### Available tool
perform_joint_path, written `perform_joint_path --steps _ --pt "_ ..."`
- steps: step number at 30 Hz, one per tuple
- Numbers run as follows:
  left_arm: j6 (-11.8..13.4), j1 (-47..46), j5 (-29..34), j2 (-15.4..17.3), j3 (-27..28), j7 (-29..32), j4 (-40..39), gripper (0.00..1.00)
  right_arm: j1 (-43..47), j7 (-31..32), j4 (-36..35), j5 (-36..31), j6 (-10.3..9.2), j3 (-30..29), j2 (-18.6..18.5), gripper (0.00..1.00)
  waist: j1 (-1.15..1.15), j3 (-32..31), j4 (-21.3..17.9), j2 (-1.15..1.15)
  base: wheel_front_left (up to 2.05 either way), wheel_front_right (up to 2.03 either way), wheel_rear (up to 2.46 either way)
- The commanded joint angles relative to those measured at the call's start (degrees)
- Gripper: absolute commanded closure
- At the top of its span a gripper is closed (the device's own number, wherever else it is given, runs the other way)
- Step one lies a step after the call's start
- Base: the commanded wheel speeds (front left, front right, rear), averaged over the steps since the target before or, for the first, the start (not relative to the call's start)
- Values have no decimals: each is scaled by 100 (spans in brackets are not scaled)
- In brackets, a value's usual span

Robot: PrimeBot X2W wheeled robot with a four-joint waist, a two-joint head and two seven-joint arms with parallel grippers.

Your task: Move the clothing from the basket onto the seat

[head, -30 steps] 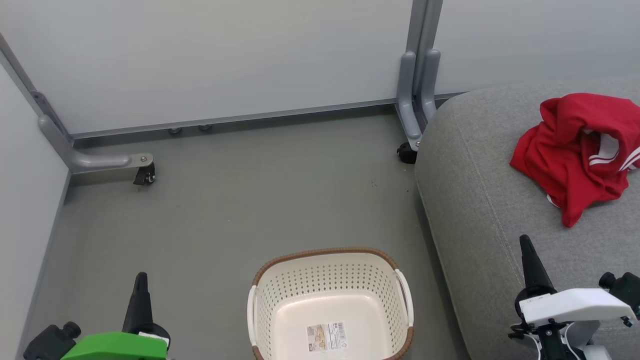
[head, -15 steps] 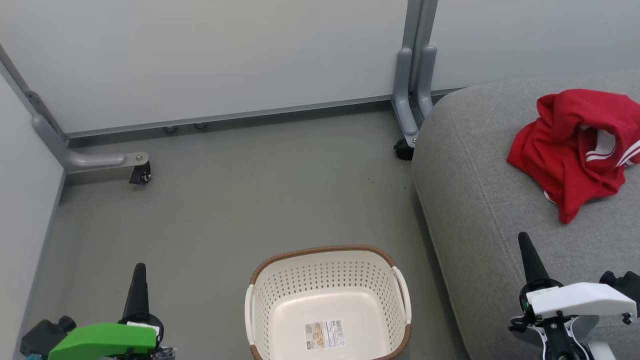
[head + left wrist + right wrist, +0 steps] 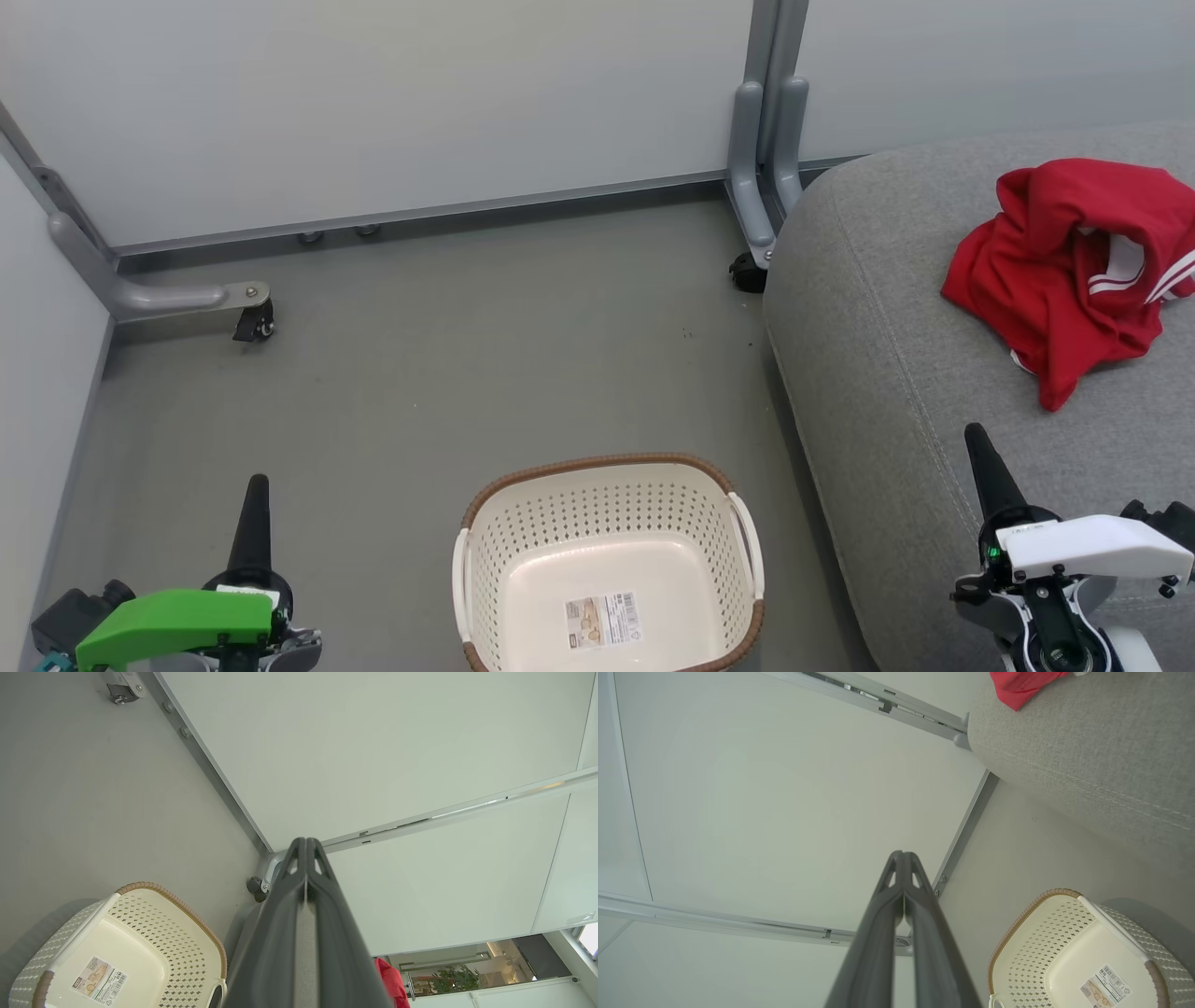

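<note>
Both claws sit low and near me in the head view, with their fingers pointing away. My left claw (image 3: 256,487) is fully closed. In the left wrist view its two dark fingers meet in a single line along their length, and there is nothing between them. My right claw (image 3: 977,441) is the same, with its fingers flat against each other and nothing held.

The basket (image 3: 597,462) stands on the grey floor (image 3: 448,355) between the two claws, to the right of the left claw and to the left of the right one, apart from both. I can see its bare cream bottom, which has a paper label (image 3: 604,619) stuck to it.

The clothing (image 3: 1036,271) lies in a crumpled red heap on the seat (image 3: 887,373), with white stripes showing on one fold. It is ahead of my right claw and a little to its right, well apart from the fingertips. I cannot tell whether the heap is one garment or two. From my left claw it lies far to the right, beyond the basket.

My right claw is over the near left part of the seat, and I cannot tell whether it touches the fabric. Pale wall panels (image 3: 420,112) stand ahead of both claws, and a caster (image 3: 254,325) rests on the floor straight ahead of the left one.
</note>
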Motion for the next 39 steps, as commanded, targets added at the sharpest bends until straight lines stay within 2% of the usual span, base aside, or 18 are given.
perform_joint_path --steps 1,39 --pt "-10 -148 -143 49 37 38 -42 100 -133 50 -9 144 2 -23 -39 100 0 6 -6 0 0 0 0" --pt "-15 -435 -1666 46 180 494 -19 100 -400 511 221 1710 2 -165 -28 100 0 131 -139 0 0 0 0"
